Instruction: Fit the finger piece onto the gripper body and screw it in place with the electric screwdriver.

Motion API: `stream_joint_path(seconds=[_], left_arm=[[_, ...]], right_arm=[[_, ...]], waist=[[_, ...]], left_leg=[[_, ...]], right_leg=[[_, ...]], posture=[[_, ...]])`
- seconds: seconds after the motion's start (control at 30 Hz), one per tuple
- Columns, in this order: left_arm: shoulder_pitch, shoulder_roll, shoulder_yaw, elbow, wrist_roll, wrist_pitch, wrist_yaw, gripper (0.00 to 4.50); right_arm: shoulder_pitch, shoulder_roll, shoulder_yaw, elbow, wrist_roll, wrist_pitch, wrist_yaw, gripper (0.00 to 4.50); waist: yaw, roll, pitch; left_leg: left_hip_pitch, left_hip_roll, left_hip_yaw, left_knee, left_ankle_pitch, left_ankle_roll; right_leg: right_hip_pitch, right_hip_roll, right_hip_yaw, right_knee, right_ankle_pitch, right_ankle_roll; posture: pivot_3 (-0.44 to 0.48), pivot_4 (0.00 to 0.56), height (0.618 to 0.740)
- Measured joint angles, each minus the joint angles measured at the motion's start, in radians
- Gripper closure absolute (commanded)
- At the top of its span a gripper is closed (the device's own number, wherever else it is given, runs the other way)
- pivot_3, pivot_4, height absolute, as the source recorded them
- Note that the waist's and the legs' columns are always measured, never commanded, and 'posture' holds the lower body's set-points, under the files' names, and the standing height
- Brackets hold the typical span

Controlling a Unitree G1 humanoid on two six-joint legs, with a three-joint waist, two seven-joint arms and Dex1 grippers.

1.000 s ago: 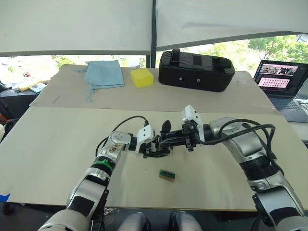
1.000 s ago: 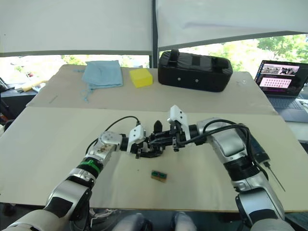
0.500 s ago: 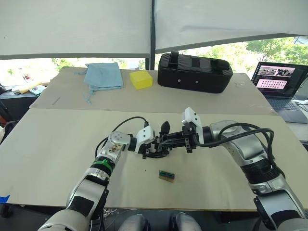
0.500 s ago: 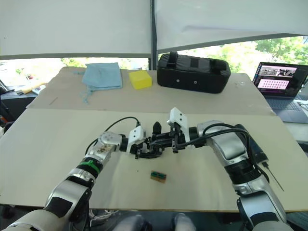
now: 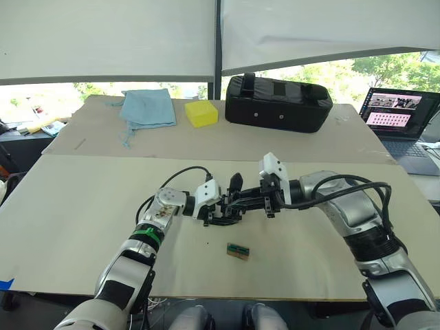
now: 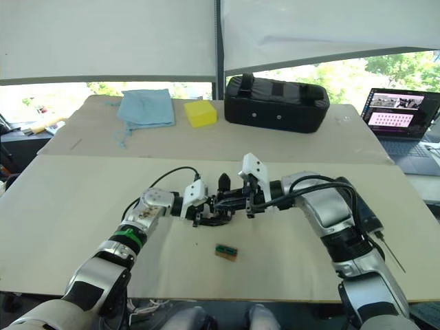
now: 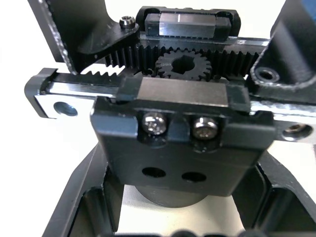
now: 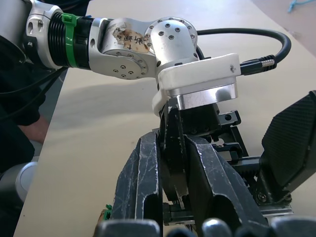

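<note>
At table centre, left end effector still clamping gripper body (image 5: 230,206), right one the finger piece.

Looks like a lab or workshop setup. Big plain table (image 5: 82,206), open laptop (image 5: 402,120) at the side, black padded case (image 5: 278,102), blinds over the windows.

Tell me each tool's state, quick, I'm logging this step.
Left tool: shut on the gripper body.
Right tool: shut on the finger piece.
</note>
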Motion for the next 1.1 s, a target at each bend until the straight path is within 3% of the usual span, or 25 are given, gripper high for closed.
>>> stream_joint_path(seconds=[0.6,0.67,0.9,1.1], left_arm=[[0.000,0.007,0.006,0.002,-0.003,-0.001,-0.003,2.15],[0.000,0.006,0.009,0.002,-0.003,-0.002,-0.005,2.15],[-0.007,-0.014,0.015,0.012,-0.005,-0.025,-0.008,2.15],[-0.012,-0.021,0.015,0.021,-0.004,-0.027,-0.010,2.15]], right_arm=[[0.019,0.042,-0.035,0.021,-0.002,-0.022,0.001,4.18],[0.018,0.056,-0.048,0.024,0.002,-0.022,-0.004,3.11],[0.018,0.046,-0.074,-0.016,0.041,0.039,0.013,0.70],[0.061,-0.035,-0.080,-0.090,0.039,0.045,0.020,0.69]], waist=[[-0.004,0.000,0.000],[-0.009,0.001,0.001],[-0.002,0.005,0.005],[0.004,0.004,0.005]], left_leg=[[-0.001,0.000,0.000,0.000,0.000,0.000],[-0.001,0.000,0.000,0.000,0.000,0.000],[-0.010,0.000,0.000,0.000,0.004,-0.006],[-0.010,0.000,0.000,0.000,0.003,-0.005]], right_leg=[[0.000,0.000,0.000,0.000,0.000,0.000],[-0.001,0.000,0.000,0.000,0.000,0.000],[-0.007,0.000,-0.001,-0.001,0.000,0.000],[-0.007,0.000,-0.001,-0.005,0.000,0.000]], posture=[[0.000,0.150,0.739],[0.000,0.150,0.739],[0.000,0.150,0.739],[0.000,0.150,0.739]])
